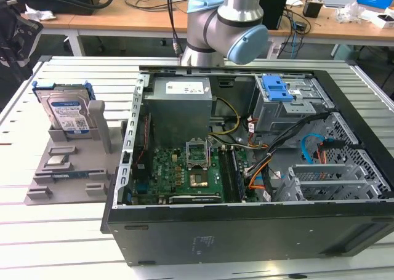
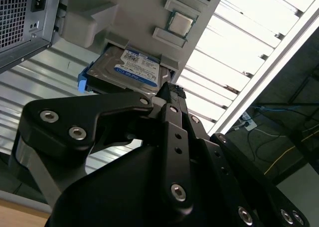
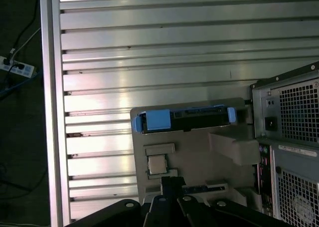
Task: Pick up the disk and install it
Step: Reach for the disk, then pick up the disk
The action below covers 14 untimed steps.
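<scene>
Upright in a slot of the holder (image 1: 101,129), near the edge of the table (image 1: 55,237) at the exterior view's left, the disk (image 1: 66,115) stands on end, near the open case (image 1: 246,231). Its long axis looks vertical, label facing the exterior camera. Standing so likely leaves its top edge free for a grasp from above. Over the holder the gripper (image 2: 170,90) points down, jaws pressed together on nothing.

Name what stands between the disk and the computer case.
In the exterior view, a grey upright fin of the holder tray stands between the disk and the computer case.
</scene>
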### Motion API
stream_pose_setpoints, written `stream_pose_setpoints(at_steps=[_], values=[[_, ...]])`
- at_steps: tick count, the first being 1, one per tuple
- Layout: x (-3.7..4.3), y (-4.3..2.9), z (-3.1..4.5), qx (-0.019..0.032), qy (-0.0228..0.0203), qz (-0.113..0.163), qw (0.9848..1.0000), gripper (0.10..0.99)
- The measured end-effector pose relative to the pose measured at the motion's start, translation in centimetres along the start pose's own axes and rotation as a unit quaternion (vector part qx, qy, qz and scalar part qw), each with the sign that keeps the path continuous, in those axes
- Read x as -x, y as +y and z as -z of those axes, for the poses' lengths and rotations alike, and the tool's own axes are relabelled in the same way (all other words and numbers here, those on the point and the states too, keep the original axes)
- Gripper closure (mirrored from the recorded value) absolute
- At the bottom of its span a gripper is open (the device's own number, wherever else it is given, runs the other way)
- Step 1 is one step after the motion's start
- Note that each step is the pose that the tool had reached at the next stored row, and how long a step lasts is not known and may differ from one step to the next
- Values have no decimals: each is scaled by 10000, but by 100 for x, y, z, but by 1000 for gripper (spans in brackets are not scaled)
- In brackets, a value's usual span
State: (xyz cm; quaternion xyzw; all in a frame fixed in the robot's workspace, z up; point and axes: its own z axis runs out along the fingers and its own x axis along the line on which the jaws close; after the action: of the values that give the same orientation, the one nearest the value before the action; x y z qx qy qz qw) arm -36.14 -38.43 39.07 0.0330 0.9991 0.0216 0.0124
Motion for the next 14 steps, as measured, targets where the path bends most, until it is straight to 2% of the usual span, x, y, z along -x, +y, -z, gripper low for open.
stream_pose_setpoints(at_steps=[8, 12, 14], values=[[0, 0, 0, 1, 1, 18, 10000, 980], [0, 0, 0, 10, 18, 402, 9992, 980], [0, 0, 0, 17, 32, 720, 9974, 980]])
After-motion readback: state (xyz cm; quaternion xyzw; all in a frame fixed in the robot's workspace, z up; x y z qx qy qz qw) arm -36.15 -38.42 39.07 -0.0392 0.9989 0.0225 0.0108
